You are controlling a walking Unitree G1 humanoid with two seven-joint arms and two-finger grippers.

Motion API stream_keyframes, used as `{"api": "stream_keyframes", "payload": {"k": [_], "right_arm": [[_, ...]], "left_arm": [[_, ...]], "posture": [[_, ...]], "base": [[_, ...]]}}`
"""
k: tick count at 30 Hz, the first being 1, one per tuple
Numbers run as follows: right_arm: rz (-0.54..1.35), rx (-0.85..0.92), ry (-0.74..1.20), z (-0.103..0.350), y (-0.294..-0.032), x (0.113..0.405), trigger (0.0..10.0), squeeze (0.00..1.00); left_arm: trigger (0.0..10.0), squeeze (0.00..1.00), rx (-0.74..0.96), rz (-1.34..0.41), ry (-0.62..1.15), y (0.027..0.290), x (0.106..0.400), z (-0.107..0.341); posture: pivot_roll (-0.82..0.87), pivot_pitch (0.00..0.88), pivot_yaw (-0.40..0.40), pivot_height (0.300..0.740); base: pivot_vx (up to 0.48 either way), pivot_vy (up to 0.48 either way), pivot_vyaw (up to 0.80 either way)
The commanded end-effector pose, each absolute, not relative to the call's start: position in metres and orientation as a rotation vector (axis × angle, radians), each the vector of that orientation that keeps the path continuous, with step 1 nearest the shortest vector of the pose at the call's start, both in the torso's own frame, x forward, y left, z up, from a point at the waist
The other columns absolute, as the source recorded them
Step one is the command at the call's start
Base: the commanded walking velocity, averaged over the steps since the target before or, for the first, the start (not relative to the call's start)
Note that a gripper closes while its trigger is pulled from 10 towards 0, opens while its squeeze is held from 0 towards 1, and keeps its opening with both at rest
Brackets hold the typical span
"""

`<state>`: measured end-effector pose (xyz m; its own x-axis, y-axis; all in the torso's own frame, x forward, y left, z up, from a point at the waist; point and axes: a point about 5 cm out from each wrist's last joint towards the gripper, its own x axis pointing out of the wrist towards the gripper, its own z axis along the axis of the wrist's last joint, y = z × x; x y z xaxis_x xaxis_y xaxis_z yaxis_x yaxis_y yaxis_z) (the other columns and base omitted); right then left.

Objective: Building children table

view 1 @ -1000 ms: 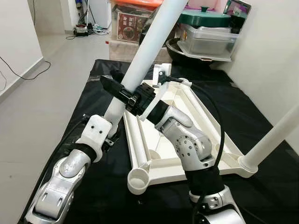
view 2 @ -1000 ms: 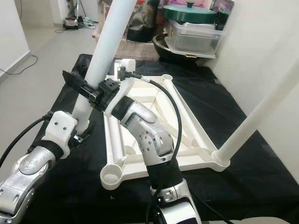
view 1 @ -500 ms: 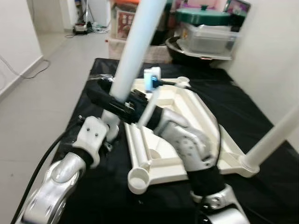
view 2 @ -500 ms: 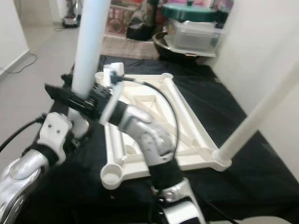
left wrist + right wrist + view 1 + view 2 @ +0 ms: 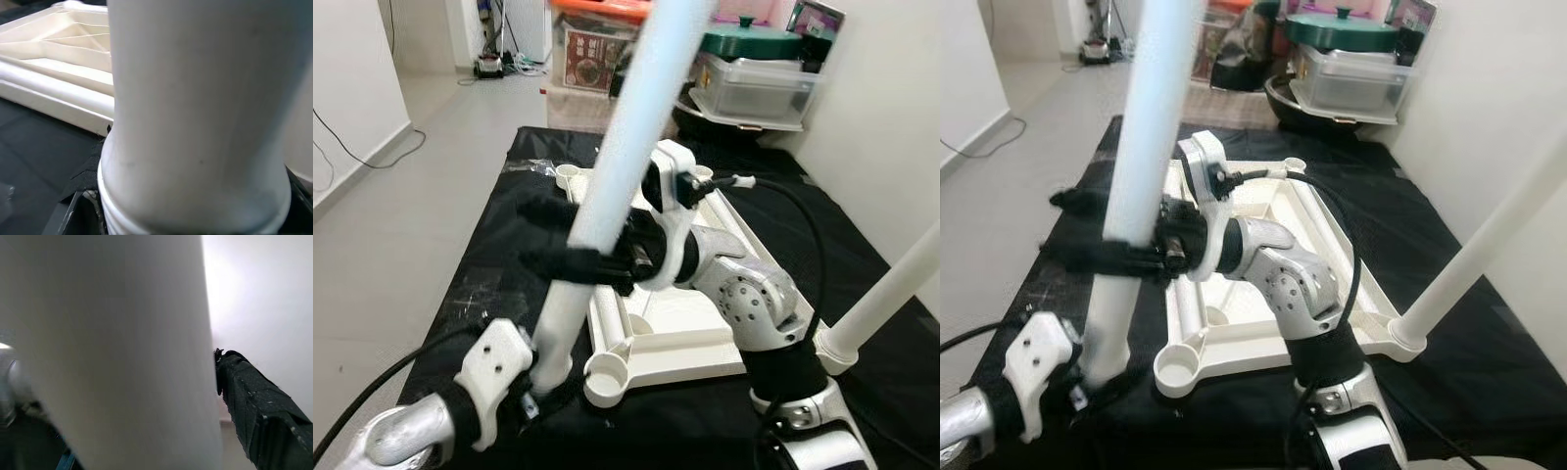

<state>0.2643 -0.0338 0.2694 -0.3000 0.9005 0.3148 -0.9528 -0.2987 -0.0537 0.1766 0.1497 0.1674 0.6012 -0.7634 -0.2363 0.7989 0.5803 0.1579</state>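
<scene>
Both claws are pinching the leg (image 5: 626, 147), left claw (image 5: 540, 382) low, right claw (image 5: 570, 262) above; it looks long, stiff, smooth, so probably tippy.

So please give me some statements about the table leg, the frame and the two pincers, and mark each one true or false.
1. The right pincer grips the white table leg partway up. True.
2. The left pincer holds the leg near its lower end. True.
3. The held leg already stands in the near corner socket of the table frame. False: that socket is empty, and the leg's lower end is beside it.
4. The frame lies on a red cloth. False: the cloth is black.
5. Another leg stands in the frame's right corner. True.
</scene>
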Motion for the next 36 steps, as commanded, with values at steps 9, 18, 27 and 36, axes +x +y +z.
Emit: {"api": "stream_keyframes", "payload": {"k": [9,18,27,36], "right_arm": [[1.993,0.276,-0.24,0.264,-0.033,0.251,4.0,0.0],[1.985,0.357,-0.242,0.261,-0.031,0.248,0.0,0.0],[1.957,0.399,-0.221,0.258,-0.033,0.248,0.0,0.0],[1.84,0.391,-0.206,0.252,-0.041,0.263,0.0,0.0]], "left_arm": [[10.0,0.0,0.251,-1.114,0.172,0.139,0.169,0.175],[10.0,0.0,0.254,-1.179,0.146,0.131,0.173,0.177],[10.0,0.87,0.245,-1.118,0.079,0.137,0.183,0.184],[10.0,1.0,0.188,-0.97,-0.029,0.148,0.194,0.201]], "posture": [[0.2,0.0,-0.122,0.714],[0.18,0.0,-0.106,0.714],[0.18,0.0,-0.102,0.714],[0.18,0.0,-0.105,0.714]], "base": [[0.0,0.0,0.0],[0.0,0.0,0.0],[0.0,0.0,0.0],[0.0,0.0,0.0]]}}
